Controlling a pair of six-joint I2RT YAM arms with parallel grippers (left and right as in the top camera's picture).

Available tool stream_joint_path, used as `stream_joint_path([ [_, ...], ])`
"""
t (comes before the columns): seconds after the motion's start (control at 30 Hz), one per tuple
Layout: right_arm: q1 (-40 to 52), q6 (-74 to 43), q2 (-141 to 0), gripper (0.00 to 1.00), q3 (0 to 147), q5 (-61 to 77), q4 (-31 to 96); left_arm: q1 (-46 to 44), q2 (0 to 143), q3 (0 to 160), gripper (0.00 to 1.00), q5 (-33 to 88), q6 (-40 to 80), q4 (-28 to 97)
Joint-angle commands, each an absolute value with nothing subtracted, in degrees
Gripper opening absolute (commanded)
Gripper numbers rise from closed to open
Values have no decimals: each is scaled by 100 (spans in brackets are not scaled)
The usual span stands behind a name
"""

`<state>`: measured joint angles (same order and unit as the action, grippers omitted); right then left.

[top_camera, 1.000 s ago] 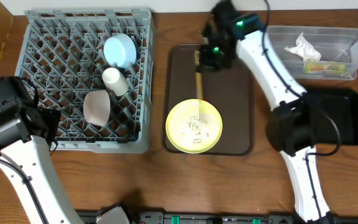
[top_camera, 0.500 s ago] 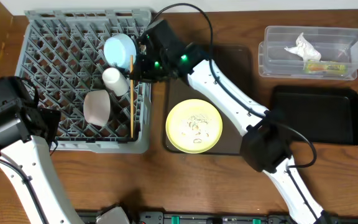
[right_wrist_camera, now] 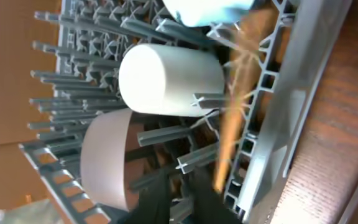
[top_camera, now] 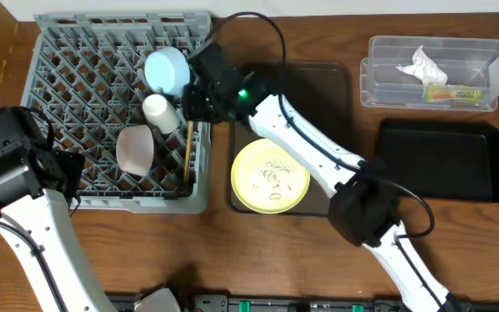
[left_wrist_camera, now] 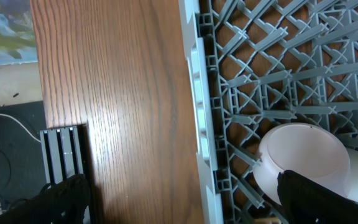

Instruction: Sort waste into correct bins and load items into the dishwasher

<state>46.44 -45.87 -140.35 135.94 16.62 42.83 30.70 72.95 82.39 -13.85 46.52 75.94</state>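
Two thin wooden chopsticks (top_camera: 187, 154) lie along the right-hand edge of the grey dish rack (top_camera: 76, 52). Their upper ends are under the right gripper (right_wrist_camera: 188, 190), which hangs over that edge, left of centre in the overhead view. In the right wrist view its dark fingers (right_wrist_camera: 160, 199) sit at the bottom of the frame with only a narrow gap between them. The chopsticks show there as a blurred orange streak whose lower end meets the fingertips — pinched or merely touching, I cannot tell. Just beside the streak, toward the upper left of that view, the white cup (right_wrist_camera: 169, 79) lies on its side among the pegs. The white bowl (right_wrist_camera: 107, 162) is below it and the light blue bowl (right_wrist_camera: 207, 9) is at the top edge.

The left gripper (left_wrist_camera: 179, 186) stands wide apart and empty over the rack's rim, at the lower left of the overhead frame. One finger is above the table (left_wrist_camera: 117, 93), the other just beside the white bowl.

At centre, the brown serving tray (top_camera: 336, 87) carries the pale yellow plate (top_camera: 245, 182) with a pattern printed on it — the right arm passes just above the plate's upper right. The clear tub (top_camera: 379, 61) in the upper right holds the crumpled napkin (top_camera: 423, 65) and the snack wrapper (top_camera: 453, 93). The black tray (top_camera: 444, 160) lies just below it.
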Motion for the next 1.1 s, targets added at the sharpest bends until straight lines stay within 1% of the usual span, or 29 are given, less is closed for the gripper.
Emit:
stream_joint_path([
  [0.0, 4722, -4254, -13985, 44, 13541, 1378, 4311, 3096, 7258, 8294, 98, -1439, 4683, 7605],
  [0.03, 4720, -4191, -13985, 47, 13541, 1433, 4320, 3096, 7258, 8296, 98, -1439, 4683, 7607],
  [0.2, 4523, -3894, -13797, 55, 13559, 2008, 4388, 3096, 7258, 8294, 98, -1439, 4683, 7607],
  [0.3, 4206, -3686, -13388, 58, 13563, 2043, 4783, 3096, 7258, 8296, 98, -1441, 4683, 7607],
  [0.4, 3916, -3299, -12984, 73, 13563, 2040, 5369, 3096, 7258, 8294, 98, -1439, 4683, 7607],
  [0.47, 3691, -2825, -12643, 91, 13563, 1925, 6018, 3096, 7258, 8294, 98, -1439, 4683, 7605],
  [0.53, 3518, -2593, -12390, 99, 13563, 1597, 6650, 3096, 7258, 8294, 98, -1439, 4683, 7607],
  [0.63, 3352, -2582, -12208, 99, 13563, 886, 7544, 3096, 7258, 8296, 98, -1439, 4683, 7607],
  [0.77, 3347, -2482, -12276, 99, 13469, 1, 8576, 3096, 7258, 8294, 98, -1439, 4683, 7607],
  [0.87, 3424, -2370, -12337, 97, 13082, -279, 8812, 3096, 7258, 8294, 98, -1439, 4683, 7607],
  [0.97, 3514, -2370, -12339, 96, 12350, -244, 8512, 3096, 7258, 8294, 98, -1439, 4683, 7605],
  [1.0, 3586, -2370, -12339, 94, 11832, -178, 8171, 3096, 7258, 8294, 98, -1439, 4683, 7607],
  [1.07, 3642, -2373, -12339, 78, 11107, -69, 7594, 3096, 7258, 8294, 98, -1439, 4683, 7607],
])
